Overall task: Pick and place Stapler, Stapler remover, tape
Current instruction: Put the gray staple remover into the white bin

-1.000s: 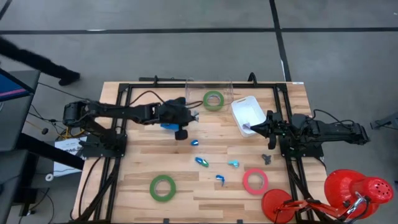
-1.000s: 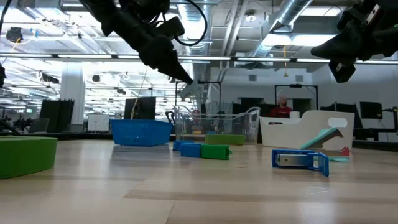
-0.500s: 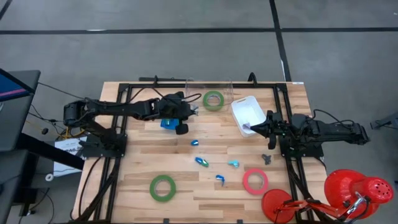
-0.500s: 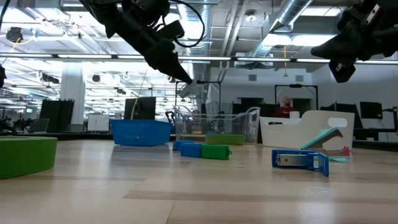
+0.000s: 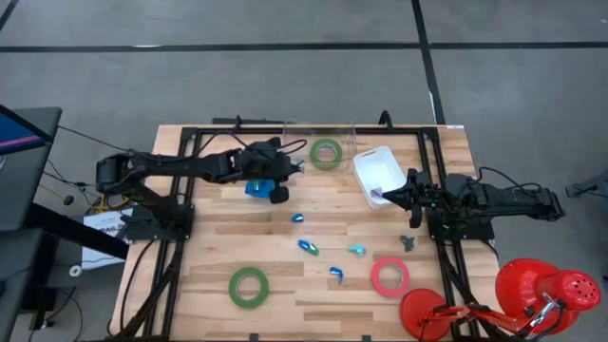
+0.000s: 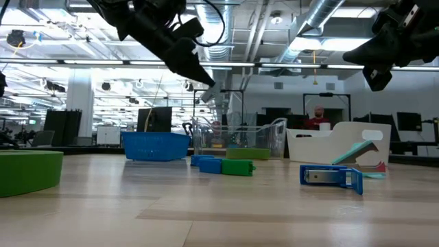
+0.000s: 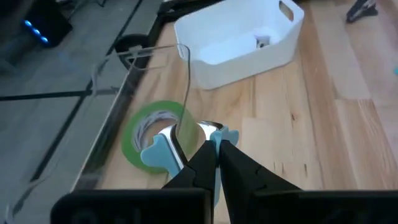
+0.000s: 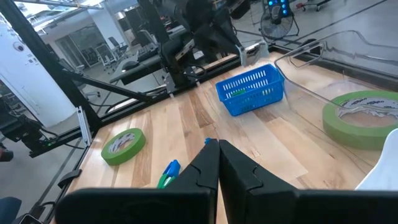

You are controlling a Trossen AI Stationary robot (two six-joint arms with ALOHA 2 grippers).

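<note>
1. We are holding the left gripper [image 5: 295,167] above the back of the table [image 5: 218,237], between the blue basket [image 5: 256,188] and the clear bin [image 5: 318,133]. Its fingers are pressed together on a small light-blue staple remover [image 7: 163,151], which is sticking out past the tips.
2. Just beyond that gripper, a green tape roll [image 5: 326,152] is lying inside the clear bin; the white tub [image 5: 378,173] is sitting beside the bin.
3. We are keeping the right gripper [image 5: 386,196] at the near edge of the white tub, fingers together and holding nothing.
4. Small blue and teal pieces [image 5: 309,245] are lying scattered in the middle of the table, well apart from both grippers; which of them is the stapler, we cannot tell from above.
5. A pinkish-red tape roll [image 5: 389,276] is lying toward the front on the right arm's side.
6. Another green tape roll [image 5: 248,286] is lying at the front on the left arm's side, well away from the left gripper.
</note>
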